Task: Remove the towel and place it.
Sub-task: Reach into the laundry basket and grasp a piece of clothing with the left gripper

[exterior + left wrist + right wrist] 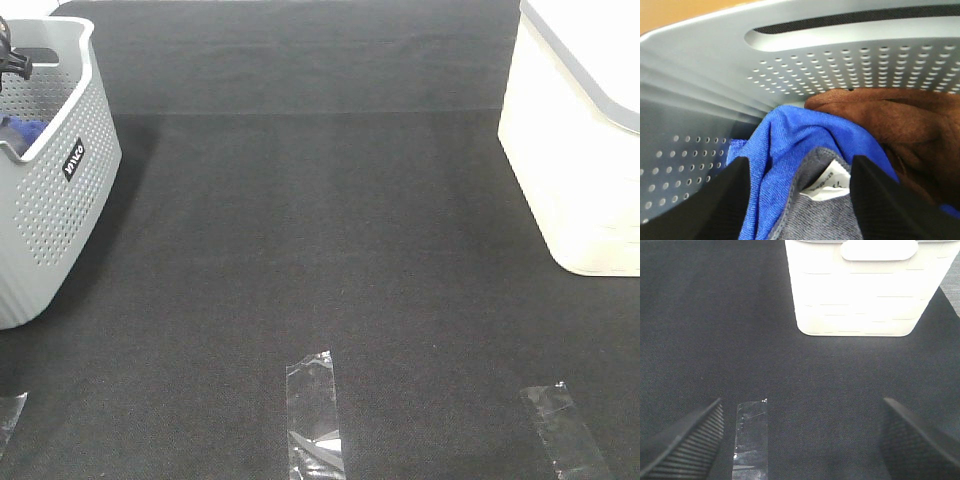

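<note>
Since the towel (825, 215) lies inside the grey basket (60, 200) at the left edge of the high view, the task looks barely begun. Nothing has been lifted out, so the lift, the carry and the placing are all left to do. The black table (320, 220) fills the middle of that view, and the white basket (580, 150) stands at the upper right; where the towel is meant to go I cannot tell. Within the grey basket a brown cloth (890, 120) is piled against the perforated wall and a bright blue cloth (790, 140) lies just beside it. The towel sits partly on the blue one, its small white label (830, 185) showing. The left arm (12, 62) reaches down into the basket at the upper left, and the left jaws stand apart astride the towel's fold, not clamped on it. The right jaws hang spread wide over the table in front of the white basket, holding nothing.
</note>
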